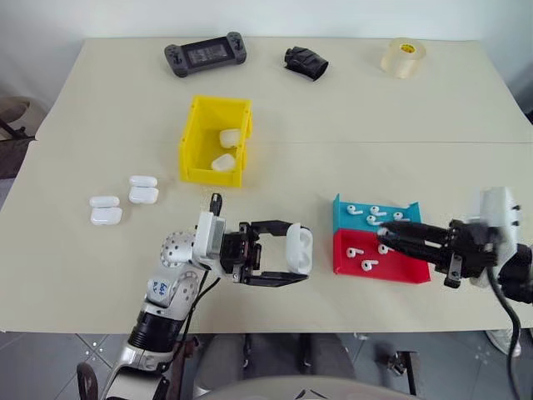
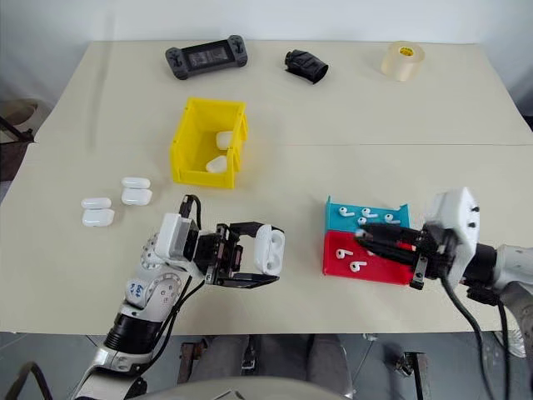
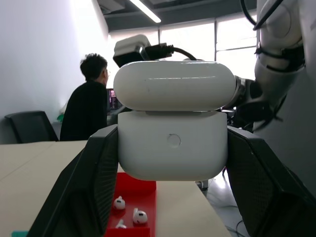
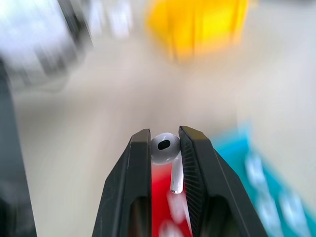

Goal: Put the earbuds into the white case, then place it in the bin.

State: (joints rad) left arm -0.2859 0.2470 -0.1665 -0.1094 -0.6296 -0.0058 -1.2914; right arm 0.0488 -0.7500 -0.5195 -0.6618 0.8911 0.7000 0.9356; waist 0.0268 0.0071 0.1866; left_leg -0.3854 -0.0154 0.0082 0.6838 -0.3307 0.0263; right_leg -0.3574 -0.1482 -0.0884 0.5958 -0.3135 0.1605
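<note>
My left gripper (image 1: 297,252) is shut on the white case (image 1: 301,247), held above the near table; in the left wrist view the case (image 3: 173,126) sits between both fingers (image 3: 94,182) with its lid up. My right gripper (image 1: 385,237) hovers over the trays, shut on one of the earbuds (image 4: 165,148), which is pinched between its fingertips. More earbuds (image 1: 356,208) lie in the blue tray (image 1: 341,220) and the red tray (image 1: 401,272). The yellow bin (image 1: 190,137) stands beyond my left gripper with two white cases (image 1: 226,150) inside.
Several spare white cases (image 1: 143,188) lie on the table at the left. A game controller (image 1: 206,57), a black object (image 1: 306,62) and a tape roll (image 1: 403,57) sit along the far edge. A person (image 3: 89,106) sits in the background.
</note>
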